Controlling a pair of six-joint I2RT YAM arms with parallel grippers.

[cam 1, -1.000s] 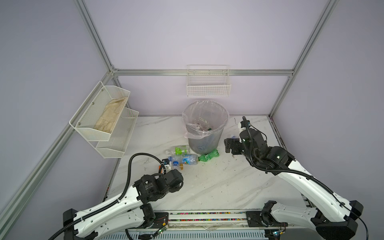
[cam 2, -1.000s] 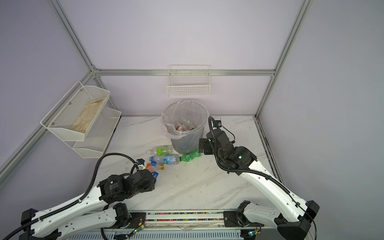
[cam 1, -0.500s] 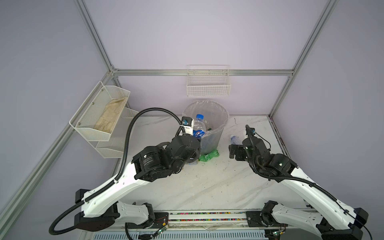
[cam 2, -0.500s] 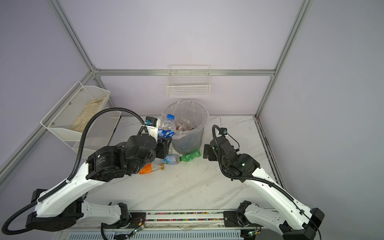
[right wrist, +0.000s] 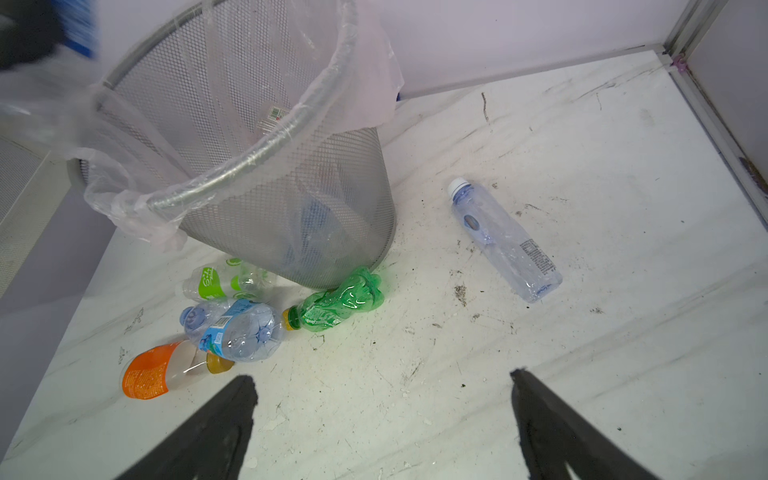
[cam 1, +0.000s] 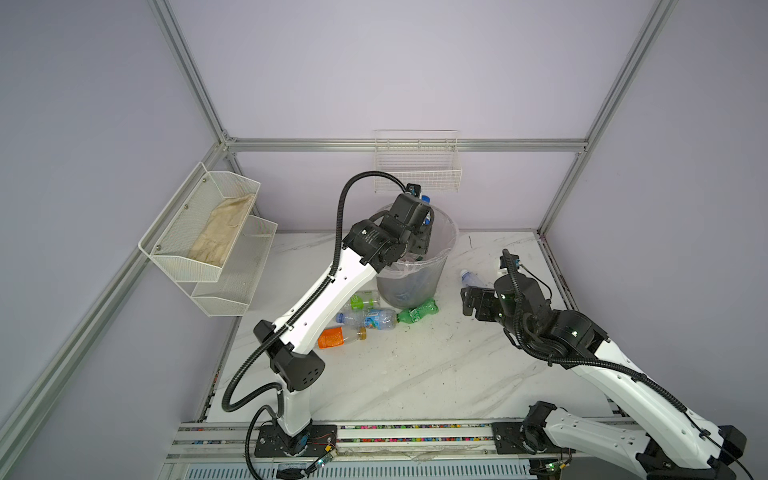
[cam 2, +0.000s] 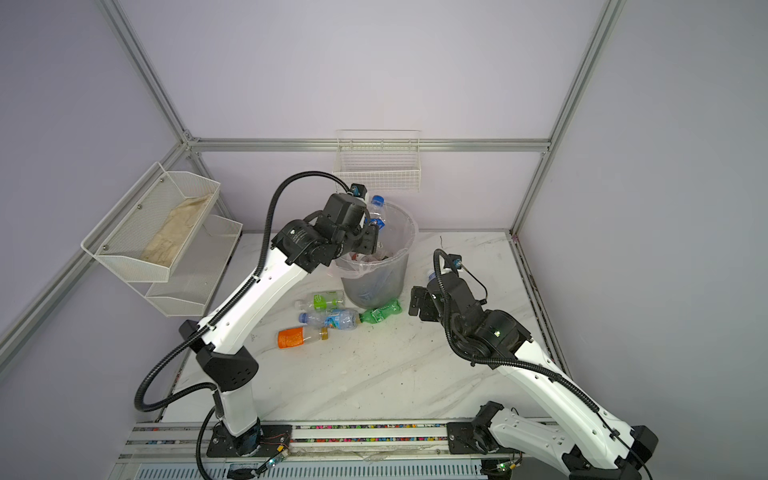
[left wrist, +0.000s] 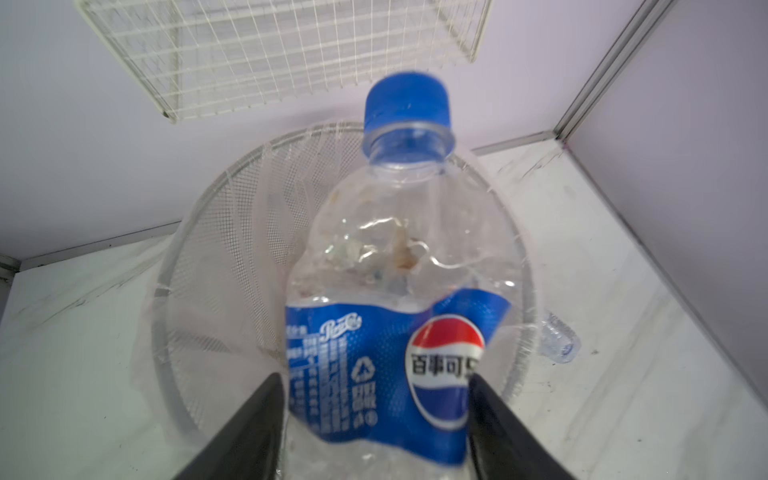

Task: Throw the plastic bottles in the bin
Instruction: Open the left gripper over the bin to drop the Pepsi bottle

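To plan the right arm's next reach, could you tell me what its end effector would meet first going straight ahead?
The right end effector would probably meet bare table first, between the green bottle and the white-capped clear bottle; depth is unclear.

Six plastic bottles (right wrist: 232,328) outside one bin (right wrist: 291,199), three white baskets (cam 1: 417,174)

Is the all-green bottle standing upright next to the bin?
No, the green bottle lies on its side on the table at the foot of the bin.

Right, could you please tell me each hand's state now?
Left hand: blue-label bottle between its jaws above the bin; grip cannot be told.
Right hand: open, empty.
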